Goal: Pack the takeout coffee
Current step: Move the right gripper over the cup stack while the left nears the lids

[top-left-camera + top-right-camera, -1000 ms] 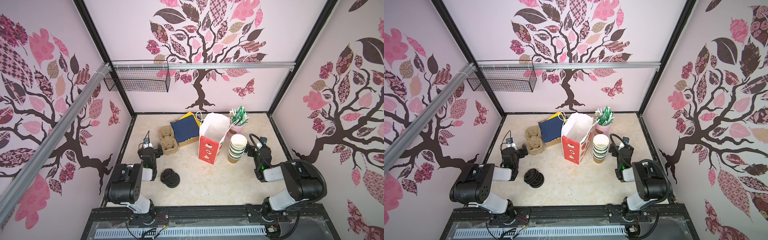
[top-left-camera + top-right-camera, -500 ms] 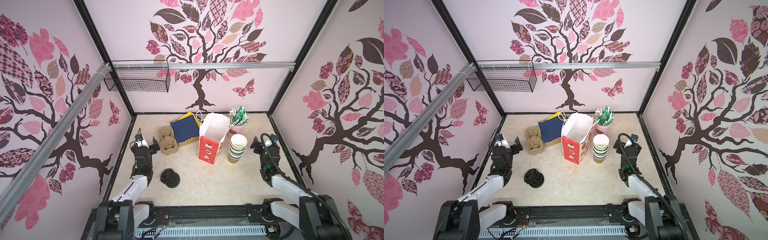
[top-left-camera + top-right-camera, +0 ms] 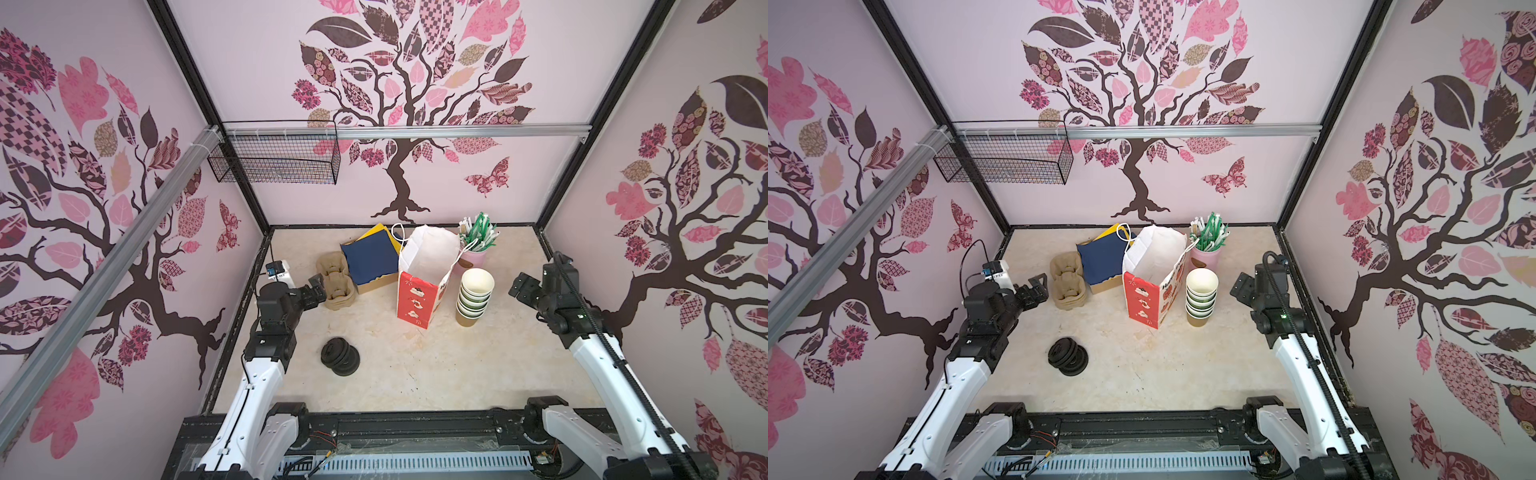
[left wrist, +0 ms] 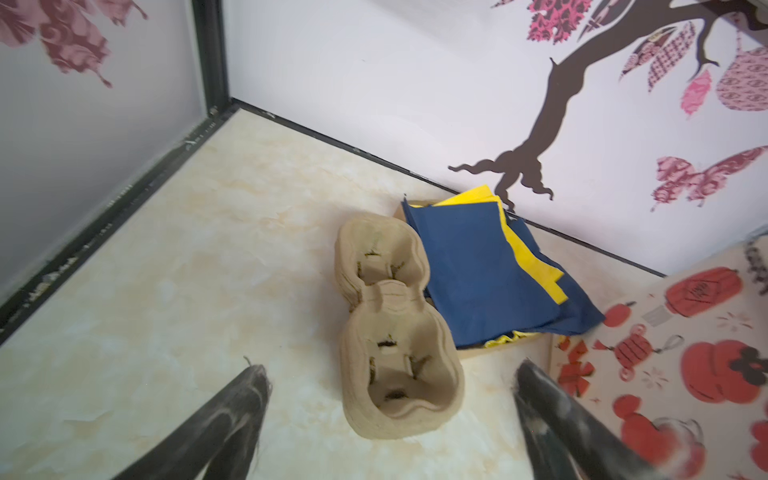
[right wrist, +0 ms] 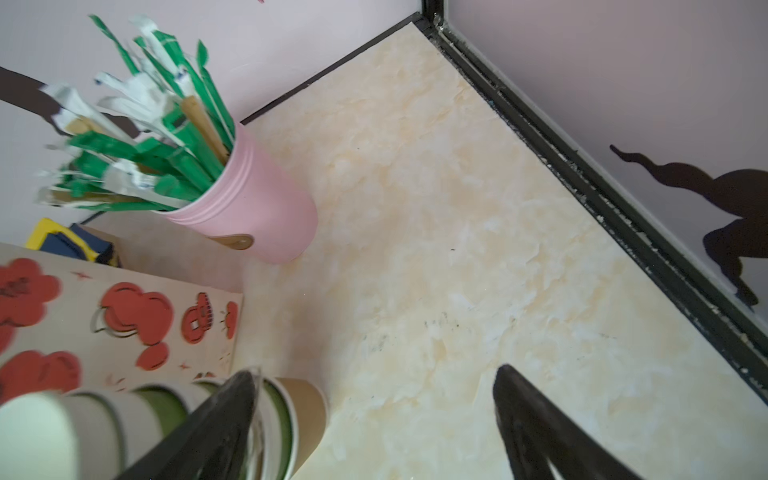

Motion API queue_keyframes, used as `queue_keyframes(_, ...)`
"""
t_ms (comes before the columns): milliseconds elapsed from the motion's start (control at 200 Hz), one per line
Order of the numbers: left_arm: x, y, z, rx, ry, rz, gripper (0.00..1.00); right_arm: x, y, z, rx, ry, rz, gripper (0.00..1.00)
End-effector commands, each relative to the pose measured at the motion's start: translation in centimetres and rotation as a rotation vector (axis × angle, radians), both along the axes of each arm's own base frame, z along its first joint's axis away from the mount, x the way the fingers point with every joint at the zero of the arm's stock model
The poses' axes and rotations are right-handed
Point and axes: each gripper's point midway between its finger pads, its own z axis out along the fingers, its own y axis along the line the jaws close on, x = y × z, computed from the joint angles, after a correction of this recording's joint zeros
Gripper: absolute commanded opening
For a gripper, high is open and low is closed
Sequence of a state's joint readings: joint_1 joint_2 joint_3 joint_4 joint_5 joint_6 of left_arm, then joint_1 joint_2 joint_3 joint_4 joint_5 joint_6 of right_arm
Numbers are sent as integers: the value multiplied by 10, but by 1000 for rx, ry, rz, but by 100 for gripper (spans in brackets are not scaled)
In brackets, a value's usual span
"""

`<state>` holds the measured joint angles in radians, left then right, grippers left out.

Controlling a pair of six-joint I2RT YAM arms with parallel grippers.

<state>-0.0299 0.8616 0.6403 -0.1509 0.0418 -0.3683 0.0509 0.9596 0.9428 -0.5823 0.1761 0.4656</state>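
- Left pincer (image 4: 390, 368) is hovering spread wide and empty near the pulp carrier stack (image 4: 395, 328), which is sitting by the desk's (image 3: 415, 374) back left corner.
- Right pincer (image 5: 376, 372) is also gaping, gripping nothing, beside the nested cups (image 3: 473, 297) on the right-edge side of the paper bag (image 3: 417, 301).
- No lidded coffee is showing; black lids (image 3: 340, 361) are lying toward the front left edge, and the bag seems empty.
- Judging by this, a carrier pickup is coming: clamping one wall only and lifting slowly should be peeling off just the top one.
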Motion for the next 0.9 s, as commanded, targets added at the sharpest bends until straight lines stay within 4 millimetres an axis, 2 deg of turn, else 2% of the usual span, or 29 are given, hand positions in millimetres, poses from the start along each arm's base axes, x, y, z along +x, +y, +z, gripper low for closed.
queue_keyframes(0, -13, -25, 8, -69, 78, -99, 95, -30, 20, 10, 117, 160, 56, 88)
queue_keyframes(145, -21, -45, 17, -83, 122, -139, 95, -34, 49, 36, 185, 232, 213, 81)
queue_keyframes(220, -25, -57, 21, -93, 136, -171, 94, -35, 56, 46, 158, 271, 266, 79)
queue_keyframes(335, -28, -76, 20, -140, 165, -227, 94, -25, 73, 52, 84, 306, 328, 75)
queue_keyframes(570, -29, -88, 15, -219, 216, -250, 94, 5, 86, 38, 39, 344, 334, 62)
queue_keyframes(895, -22, -93, 17, -238, 236, -261, 94, 24, 94, 8, -5, 413, 341, 40)
